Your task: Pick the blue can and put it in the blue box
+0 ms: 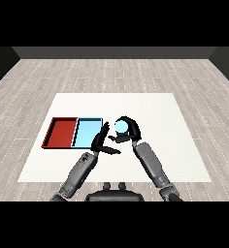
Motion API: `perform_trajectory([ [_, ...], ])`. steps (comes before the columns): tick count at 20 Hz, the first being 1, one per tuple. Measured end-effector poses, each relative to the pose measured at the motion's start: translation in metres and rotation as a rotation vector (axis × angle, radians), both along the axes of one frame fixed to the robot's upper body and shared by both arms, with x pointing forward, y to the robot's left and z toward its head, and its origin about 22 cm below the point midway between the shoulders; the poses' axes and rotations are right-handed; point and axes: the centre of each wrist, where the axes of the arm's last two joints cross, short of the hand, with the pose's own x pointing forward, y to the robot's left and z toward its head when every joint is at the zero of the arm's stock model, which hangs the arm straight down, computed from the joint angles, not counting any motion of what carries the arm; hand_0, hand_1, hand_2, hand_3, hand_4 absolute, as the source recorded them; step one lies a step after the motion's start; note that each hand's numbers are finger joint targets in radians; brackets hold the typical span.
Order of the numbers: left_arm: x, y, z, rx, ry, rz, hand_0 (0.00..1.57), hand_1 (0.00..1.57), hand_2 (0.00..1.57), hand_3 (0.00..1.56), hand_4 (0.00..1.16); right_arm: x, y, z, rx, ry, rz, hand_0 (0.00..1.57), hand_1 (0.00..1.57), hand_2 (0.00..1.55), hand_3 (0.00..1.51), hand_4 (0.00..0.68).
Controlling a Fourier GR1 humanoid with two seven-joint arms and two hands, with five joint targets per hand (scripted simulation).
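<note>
A: Where is the blue can (121,127)?

B: The right hand (129,130) curls round it, just right of the light blue tray (87,132).

A: And the left hand (101,141)?

B: Spread flat, holding nothing.

A: What's next?

B: Carry it left to the other hand, I think, then let go.

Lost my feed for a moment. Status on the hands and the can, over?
Right hand curled round blue can, just right of blue tray. Left hand open, beside tray's right edge. Can not in tray yet.
</note>
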Motion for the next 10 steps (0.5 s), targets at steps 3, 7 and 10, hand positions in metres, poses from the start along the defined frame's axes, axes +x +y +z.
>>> perform_trajectory([
  [3, -0.003, -0.004, -0.003, -0.002, 0.007, -0.001, 0.00, 0.00, 0.00, 0.00, 0.00, -0.001, 0.007, -0.001, -0.006, -0.004, 0.011, 1.43, 1.43, 1.46, 1.42, 0.611],
  [7, -0.003, -0.009, -0.007, -0.001, 0.010, -0.007, 0.00, 0.00, 0.00, 0.00, 0.00, -0.010, 0.012, 0.002, -0.009, -0.012, 0.028, 1.43, 1.43, 1.46, 1.42, 0.624],
  [10, 0.002, -0.006, -0.007, -0.002, 0.006, -0.015, 0.00, 0.00, 0.00, 0.00, 0.00, -0.010, 0.018, 0.004, -0.014, -0.014, 0.040, 1.43, 1.43, 1.47, 1.42, 0.616],
])
